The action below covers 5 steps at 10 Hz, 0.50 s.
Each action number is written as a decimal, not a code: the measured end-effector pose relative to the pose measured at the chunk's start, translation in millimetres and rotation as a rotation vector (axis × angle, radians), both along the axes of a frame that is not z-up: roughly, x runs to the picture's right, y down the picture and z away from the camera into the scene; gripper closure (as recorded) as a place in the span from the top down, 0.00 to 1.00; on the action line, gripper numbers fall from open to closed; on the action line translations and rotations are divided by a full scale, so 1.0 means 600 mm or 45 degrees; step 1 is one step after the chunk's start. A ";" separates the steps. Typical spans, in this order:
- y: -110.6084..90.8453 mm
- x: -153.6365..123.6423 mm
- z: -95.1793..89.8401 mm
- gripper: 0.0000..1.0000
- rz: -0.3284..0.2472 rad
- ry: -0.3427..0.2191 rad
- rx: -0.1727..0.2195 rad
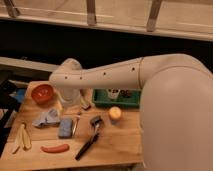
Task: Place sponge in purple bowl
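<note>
The sponge (65,127) is a blue-grey block lying flat on the wooden table (120,145), left of centre. The purple bowl is hidden behind my white arm (105,77), which reaches in from the right across the back of the table. My gripper (83,103) hangs below the wrist, well above the table's back part. It is above and to the right of the sponge and does not touch it.
A red bowl (42,93) stands at the back left. A green tray (118,99) with small items is at the back right, an orange fruit (115,113) in front of it. A grey cloth (47,118), a black brush (89,140), a red pepper (55,148) and a banana (22,138) lie around the sponge.
</note>
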State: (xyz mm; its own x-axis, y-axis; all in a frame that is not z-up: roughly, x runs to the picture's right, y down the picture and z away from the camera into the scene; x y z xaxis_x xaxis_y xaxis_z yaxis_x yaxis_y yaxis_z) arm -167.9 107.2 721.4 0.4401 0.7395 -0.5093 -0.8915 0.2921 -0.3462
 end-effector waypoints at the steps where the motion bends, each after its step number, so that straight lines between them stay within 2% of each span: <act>1: 0.007 -0.018 -0.002 0.77 -0.026 -0.021 0.000; 2: 0.012 -0.029 -0.006 0.77 -0.037 -0.036 -0.004; 3: 0.009 -0.018 -0.002 0.77 -0.042 -0.021 -0.001; 5: 0.011 -0.025 -0.004 0.77 -0.045 -0.029 -0.003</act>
State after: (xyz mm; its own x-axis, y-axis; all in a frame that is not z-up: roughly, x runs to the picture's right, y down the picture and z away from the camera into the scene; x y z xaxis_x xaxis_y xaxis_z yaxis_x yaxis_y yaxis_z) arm -182.9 114.0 719.2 0.4776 0.7222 -0.5004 -0.8724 0.3225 -0.3672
